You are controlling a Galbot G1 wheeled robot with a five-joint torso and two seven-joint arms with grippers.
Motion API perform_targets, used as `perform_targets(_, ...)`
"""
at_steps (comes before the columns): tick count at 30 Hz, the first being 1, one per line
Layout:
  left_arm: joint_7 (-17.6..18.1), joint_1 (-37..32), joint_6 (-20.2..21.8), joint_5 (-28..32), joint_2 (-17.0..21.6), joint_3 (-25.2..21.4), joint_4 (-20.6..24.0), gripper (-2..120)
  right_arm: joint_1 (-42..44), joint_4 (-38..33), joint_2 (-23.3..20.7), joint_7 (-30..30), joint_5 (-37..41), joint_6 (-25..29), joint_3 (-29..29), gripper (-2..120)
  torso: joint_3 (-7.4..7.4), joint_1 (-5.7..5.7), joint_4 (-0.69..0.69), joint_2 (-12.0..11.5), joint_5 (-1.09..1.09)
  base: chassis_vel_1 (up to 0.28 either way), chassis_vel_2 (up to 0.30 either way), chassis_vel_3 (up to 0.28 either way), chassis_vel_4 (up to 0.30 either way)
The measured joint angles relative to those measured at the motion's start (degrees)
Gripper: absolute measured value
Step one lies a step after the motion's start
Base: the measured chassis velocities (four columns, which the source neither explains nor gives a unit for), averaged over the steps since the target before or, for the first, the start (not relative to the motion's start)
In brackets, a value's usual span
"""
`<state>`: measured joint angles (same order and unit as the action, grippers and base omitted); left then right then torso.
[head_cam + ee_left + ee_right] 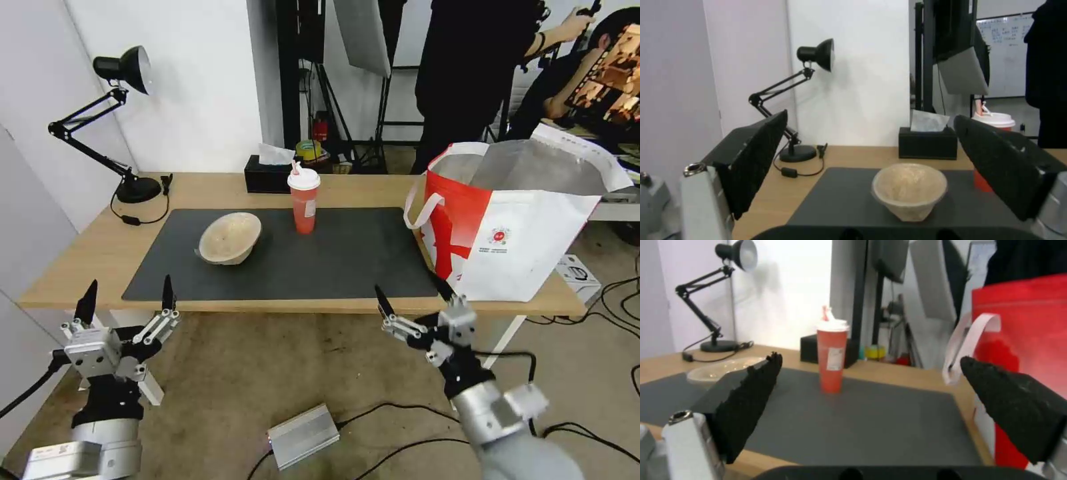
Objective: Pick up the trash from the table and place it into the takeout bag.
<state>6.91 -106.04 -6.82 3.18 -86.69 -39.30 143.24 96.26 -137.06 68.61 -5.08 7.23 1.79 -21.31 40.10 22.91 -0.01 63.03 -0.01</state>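
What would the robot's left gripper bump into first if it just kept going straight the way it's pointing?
Probably the beige bowl. The left gripper sits in front of the table, fingers open, and its wrist view frames that bowl between them on the dark mat. Its height is hard to judge, so it might meet the table edge first.

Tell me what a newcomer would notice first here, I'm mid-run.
The big red-and-white takeout bag stands open at the table's right end. On the dark mat a red drink cup stands upright beside a tilted beige bowl. Both grippers, left and right, hang open before the table's near edge.
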Motion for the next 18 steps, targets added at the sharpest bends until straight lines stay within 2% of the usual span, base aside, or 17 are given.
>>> perform_targets(4, -0.8, -0.1, -2.0, -1.1, -0.5, -0.1, 0.0, 100, 2.8, -1.2, 5.8, 0.7, -4.6, 1.1, 0.5, 100, 0.00, 0.00, 0.01, 0.0, 0.00, 0.000, 0.000, 0.000, 0.000)
perform_targets(5, -0.8, -0.1, -2.0, -1.1, -0.5, -0.1, 0.0, 100, 2.8, -1.2, 5.8, 0.7, -4.6, 1.1, 0.5, 100, 0.00, 0.00, 0.01, 0.0, 0.00, 0.000, 0.000, 0.000, 0.000)
perform_targets(7, -1.0, -0.2, -2.7, -1.7, -1.0, 0.0, 0.0, 100, 3.7, -1.3, 8.5, 0.8, -7.1, 2.1, 0.5, 100, 0.00, 0.00, 0.00, 0.0, 0.00, 0.000, 0.000, 0.000, 0.000)
perform_targets(9, -1.2, -0.4, -3.2, -2.0, -1.3, 0.5, 0.0, 100, 4.9, -2.0, 12.7, 0.8, -9.3, 3.0, 1.2, 100, 0.00, 0.01, 0.00, 0.0, 0.01, 0.000, 0.000, 0.000, 0.000)
perform_targets(18, -1.2, -1.0, -4.2, -2.6, -1.6, 1.9, 0.0, 100, 6.3, -2.2, 14.9, 0.7, -15.0, 5.4, 1.1, 100, 0.01, 0.01, 0.01, 0.0, 0.01, 0.000, 0.000, 0.000, 0.000)
